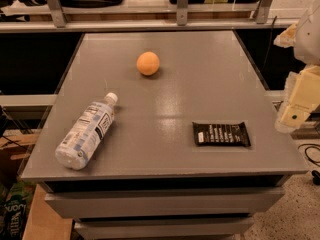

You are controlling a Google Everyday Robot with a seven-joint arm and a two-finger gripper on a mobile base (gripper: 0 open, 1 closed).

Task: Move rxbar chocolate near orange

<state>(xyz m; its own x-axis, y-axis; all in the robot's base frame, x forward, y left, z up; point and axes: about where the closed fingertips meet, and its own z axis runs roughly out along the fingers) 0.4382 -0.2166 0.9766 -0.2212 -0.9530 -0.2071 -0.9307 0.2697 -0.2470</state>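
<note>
pincer [293,115] hangs right of the table [200,79], near the rxbar chocolate [221,134].

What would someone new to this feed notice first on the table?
The small round orange fruit stands out, alone toward the far middle of the grey tabletop. A clear plastic water bottle lies on its side near the front left corner, and the flat black rxbar chocolate wrapper lies flat at front right. The cream-coloured gripper hangs just past the table's right edge, apart from the wrapper.
</note>
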